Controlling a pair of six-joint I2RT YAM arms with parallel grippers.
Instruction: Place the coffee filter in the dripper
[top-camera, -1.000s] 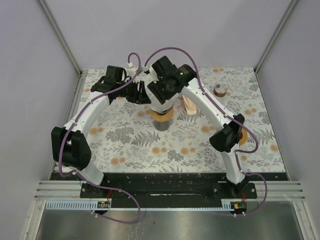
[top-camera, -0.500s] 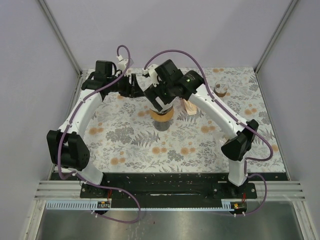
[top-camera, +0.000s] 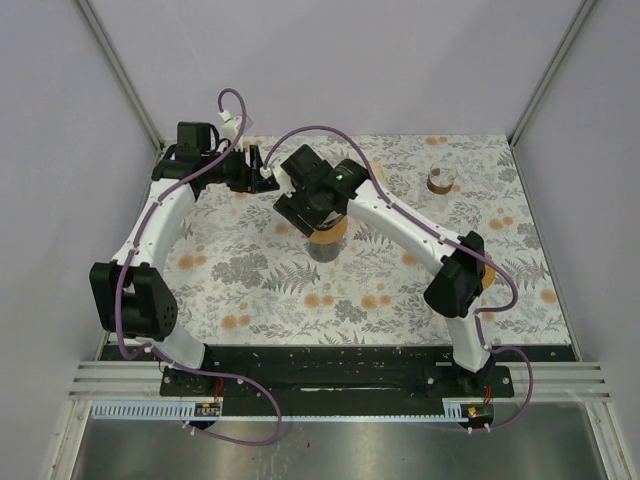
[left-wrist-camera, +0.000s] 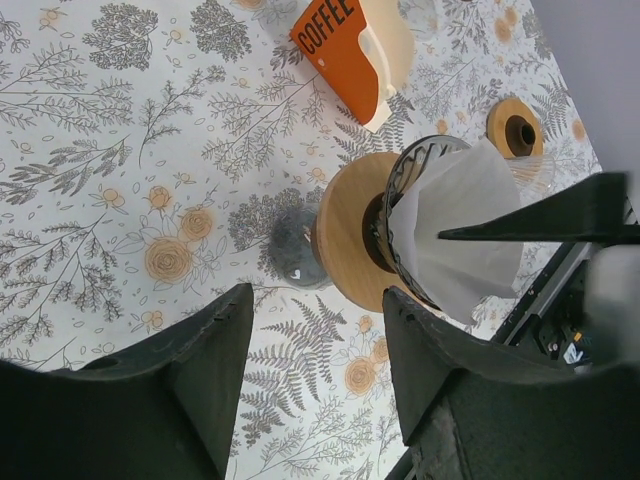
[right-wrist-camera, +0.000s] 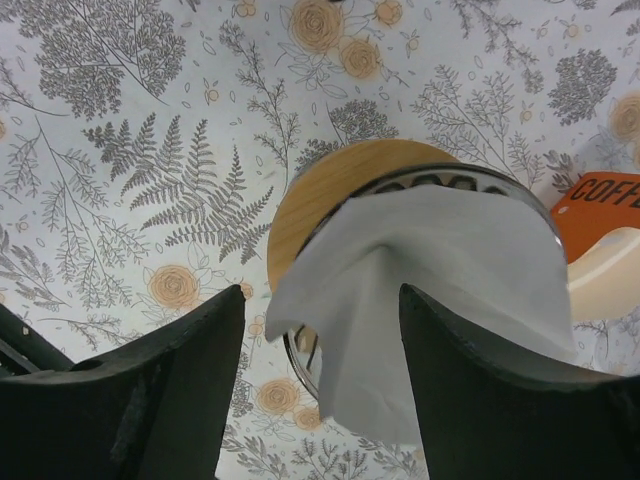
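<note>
Right wrist view: mid-table, the coffee filter (right-wrist-camera: 440, 270) sits lopsided in the dripper (right-wrist-camera: 320, 200) (one flap spilling over the rim) under the right gripper (right-wrist-camera: 320, 295), jaws parted. The left gripper (left-wrist-camera: 318, 295) gapes empty; an orange COFFEE box (left-wrist-camera: 335, 50) stands beside the dripper.

One dripper (left-wrist-camera: 342, 238), one coffee filter (left-wrist-camera: 458, 228), one orange box (left-wrist-camera: 335, 48) (lettered COFFEE), one wooden ring (left-wrist-camera: 515, 127).

1. A table (top-camera: 255, 290) with a grey-and-orange flowered cover filled the middle of the frame.
2. Plain pale lilac walls (top-camera: 350, 60) closed three sides.
3. Slanting metal posts (top-camera: 118, 72) marked the upper corners.
</note>
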